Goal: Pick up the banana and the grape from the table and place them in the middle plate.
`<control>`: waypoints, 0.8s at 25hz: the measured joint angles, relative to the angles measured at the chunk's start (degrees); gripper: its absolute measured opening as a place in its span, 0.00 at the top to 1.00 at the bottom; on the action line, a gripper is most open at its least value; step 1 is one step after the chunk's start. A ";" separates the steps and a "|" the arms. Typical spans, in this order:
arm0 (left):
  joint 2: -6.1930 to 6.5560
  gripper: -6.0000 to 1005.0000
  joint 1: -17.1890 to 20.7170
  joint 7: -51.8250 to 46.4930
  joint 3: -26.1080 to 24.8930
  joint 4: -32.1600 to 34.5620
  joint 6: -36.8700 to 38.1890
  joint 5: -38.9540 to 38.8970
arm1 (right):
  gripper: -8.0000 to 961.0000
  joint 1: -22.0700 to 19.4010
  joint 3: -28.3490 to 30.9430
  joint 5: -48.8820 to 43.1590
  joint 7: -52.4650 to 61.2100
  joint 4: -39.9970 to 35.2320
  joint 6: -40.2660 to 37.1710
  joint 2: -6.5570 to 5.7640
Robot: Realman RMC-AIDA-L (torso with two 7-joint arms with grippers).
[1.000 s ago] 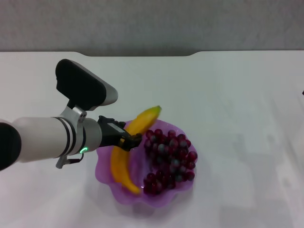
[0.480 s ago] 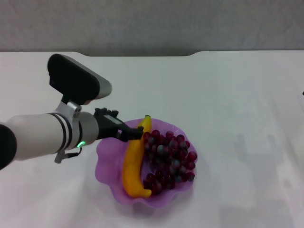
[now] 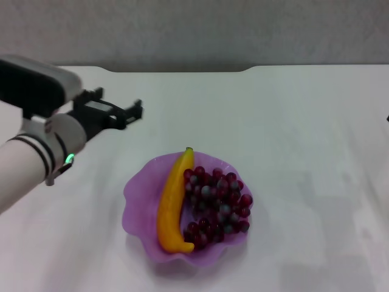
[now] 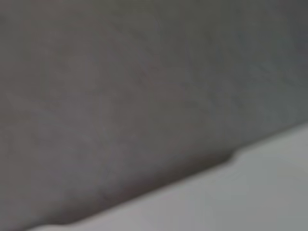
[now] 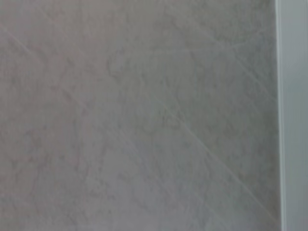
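The yellow banana (image 3: 171, 204) lies in the left half of the purple scalloped middle plate (image 3: 137, 201), green tip toward the far side. The dark red grape bunch (image 3: 218, 205) lies beside it in the right half, touching it. The plate stands on the white table (image 3: 292, 121) near the front. My left gripper (image 3: 121, 111) is open and empty, raised above the table to the far left of the plate, well apart from it. My right gripper is out of view. The wrist views show neither fruit nor plate.
The table's far edge (image 3: 182, 69) meets a grey wall. The left wrist view shows that grey wall and a strip of table edge (image 4: 269, 192). The right wrist view shows a grey surface and a pale strip along the right edge.
The banana has dropped from my left gripper and come to lie against the grapes in the plate. The left gripper has opened and pulled away up and to the far left.
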 joint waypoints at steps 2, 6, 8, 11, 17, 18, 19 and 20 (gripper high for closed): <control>0.01 0.11 -0.03 -0.01 0.31 2.75 5.18 -1.36 | 0.07 0.02 0.00 0.00 0.00 0.00 0.00 0.00; -0.08 0.11 -2.45 -0.29 0.54 10.55 14.00 -2.86 | 0.07 0.16 0.00 0.01 0.00 0.00 0.00 0.00; -0.10 0.11 -4.63 -1.65 1.12 15.50 18.77 -3.63 | 0.07 0.26 0.00 0.00 0.00 0.00 0.00 0.00; 0.13 0.11 -7.94 -6.09 3.44 23.10 25.58 -3.55 | 0.07 0.34 0.00 0.00 0.00 0.00 0.00 0.00; 0.41 0.11 -13.28 -20.66 7.72 37.40 38.91 4.10 | 0.07 1.02 0.00 0.00 0.00 0.00 0.17 0.00; 0.53 0.11 -14.19 -24.31 7.56 39.54 40.16 6.38 | 0.07 1.11 0.00 0.00 0.00 0.00 0.25 0.00; 0.65 0.11 -15.16 -27.62 6.97 41.56 40.94 8.20 | 0.07 1.25 0.00 0.00 0.00 0.00 0.35 0.00; 0.81 0.11 -16.13 -30.42 6.19 43.36 41.39 9.40 | 0.07 1.41 0.00 0.00 0.00 0.04 0.43 0.00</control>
